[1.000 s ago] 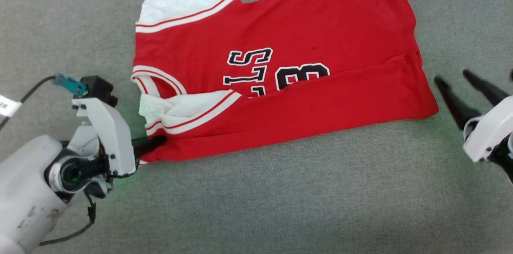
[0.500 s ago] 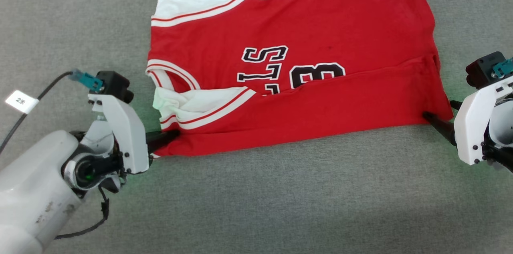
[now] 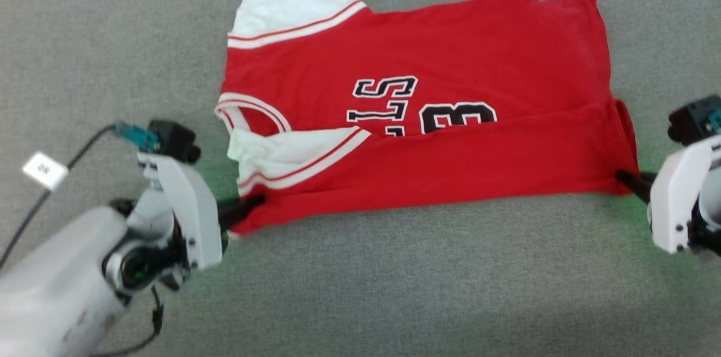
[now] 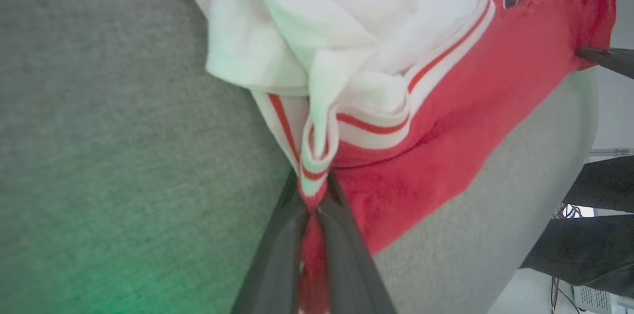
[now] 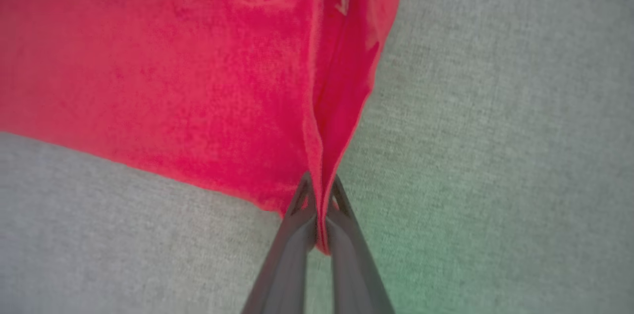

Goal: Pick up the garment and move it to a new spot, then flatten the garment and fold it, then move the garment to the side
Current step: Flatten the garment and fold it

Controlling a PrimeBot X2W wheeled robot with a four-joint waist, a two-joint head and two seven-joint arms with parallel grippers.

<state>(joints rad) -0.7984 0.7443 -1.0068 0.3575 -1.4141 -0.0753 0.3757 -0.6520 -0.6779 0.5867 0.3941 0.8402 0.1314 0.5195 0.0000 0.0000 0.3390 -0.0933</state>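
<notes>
Here, creased red garment, half-folded

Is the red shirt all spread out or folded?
Partly folded. The garment has its near side lapped over the lettering, hiding part; the far sleeve lies flat.

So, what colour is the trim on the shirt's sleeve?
The shirt trim is white with thin red stripes, clearest in the left wrist view.

Left forearm: pale grey, rounded shell. Left bracket and right bracket: white angular plates with small dark screws. Each carries a black camera block with a teal connector. A black cable bears a white tag. Left gripper and right gripper: long, dark, tapering fingers.
</notes>
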